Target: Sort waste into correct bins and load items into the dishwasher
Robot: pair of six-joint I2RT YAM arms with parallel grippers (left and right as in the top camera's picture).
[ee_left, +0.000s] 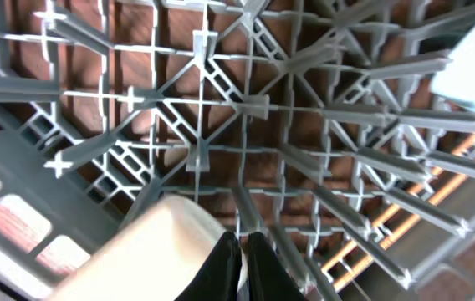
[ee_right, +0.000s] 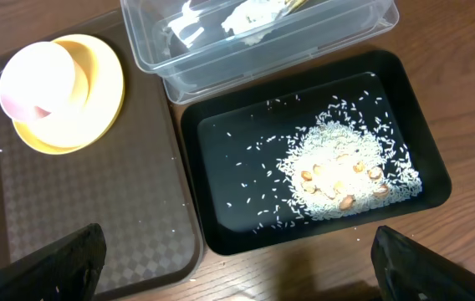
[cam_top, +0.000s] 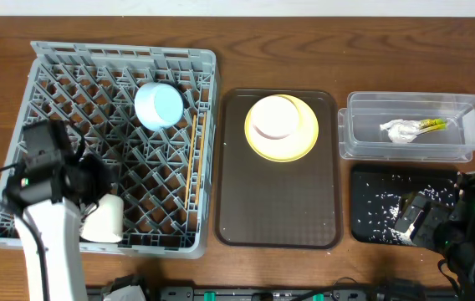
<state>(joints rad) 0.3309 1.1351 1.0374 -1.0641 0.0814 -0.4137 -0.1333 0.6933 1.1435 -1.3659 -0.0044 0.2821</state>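
- Now the left claw (ee_left: 242,267) is moving pinched together above the grey rack (cam_top: 120,52), with the cream bowl (cam_top: 104,219) just beside it.
- The right claw (ee_right: 237,267) is hanging wide apart near the black tray (ee_right: 221,209).
- The yellow plate (cam_top: 294,150) is lying on the brown tray (cam_top: 279,209), up and left of the right claw, which is looking a bit nearer.

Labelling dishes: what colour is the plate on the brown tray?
The plate is pale yellow; clearest overhead.

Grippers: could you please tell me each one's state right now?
Left gripper: shut, fingers together beside the cream bowl.
Right gripper: open, empty.
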